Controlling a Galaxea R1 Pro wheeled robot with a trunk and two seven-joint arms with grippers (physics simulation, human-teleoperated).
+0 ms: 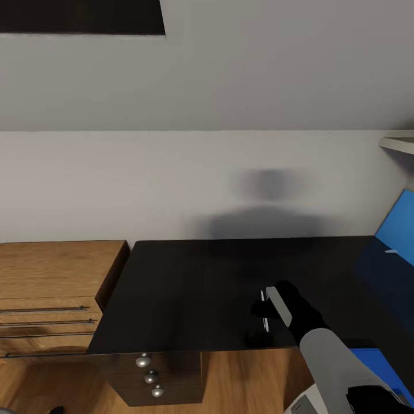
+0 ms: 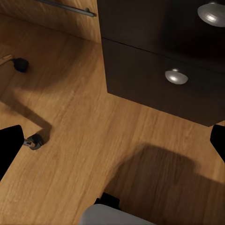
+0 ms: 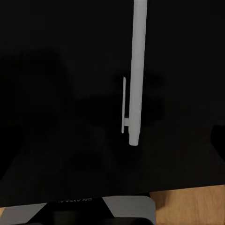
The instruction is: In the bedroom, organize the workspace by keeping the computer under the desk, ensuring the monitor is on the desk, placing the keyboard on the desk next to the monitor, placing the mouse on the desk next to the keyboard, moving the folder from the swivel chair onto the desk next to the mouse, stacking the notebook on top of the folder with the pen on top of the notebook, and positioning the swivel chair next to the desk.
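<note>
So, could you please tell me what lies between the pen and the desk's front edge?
Only bare black desk top, seen in the right wrist view; the pen lies alone.

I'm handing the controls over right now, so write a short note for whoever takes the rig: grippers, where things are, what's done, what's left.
Right gripper: over the black desk, fingers spread, nothing held; the white pen lies on the desk beneath it.
Left gripper: open, empty, low over the wood floor by the desk drawers.
Blue item at the desk's right end, identity unclear.
Done: cannot judge from these views.
Left: grasp the pen; it belongs on top of the notebook.
</note>
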